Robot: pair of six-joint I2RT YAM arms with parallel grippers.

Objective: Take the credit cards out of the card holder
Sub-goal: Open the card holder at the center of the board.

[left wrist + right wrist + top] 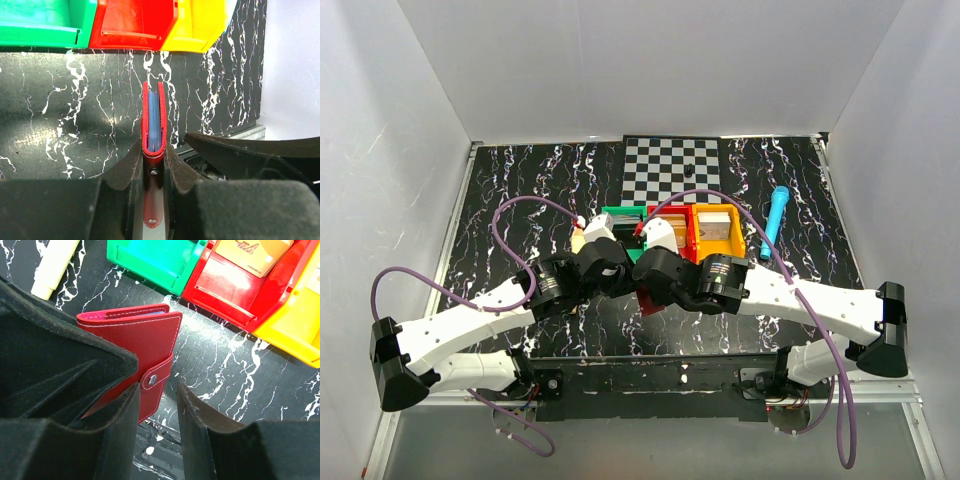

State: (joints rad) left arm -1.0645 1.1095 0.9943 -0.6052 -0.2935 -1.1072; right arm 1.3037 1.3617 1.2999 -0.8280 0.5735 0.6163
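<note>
The card holder (153, 125) is a dark red case, seen edge-on in the left wrist view, with the blue edges of the credit cards (153, 112) showing between its red borders. My left gripper (153, 146) is shut on its lower end and holds it above the table. In the right wrist view the card holder (135, 340) shows its flat red face and a snapped strap. My right gripper (157, 392) is open, its left finger just beside the strap and nothing between the fingers. From the top view both grippers meet at the middle, with the card holder (651, 301) partly hidden beneath them.
A green bin (618, 215), a red bin (672, 215) and an orange bin (715, 235) stand in a row just beyond the grippers. A checkered board (670, 165) lies behind them. A blue flashlight (775, 220) lies to the right, a cream marker (52, 265) to the left.
</note>
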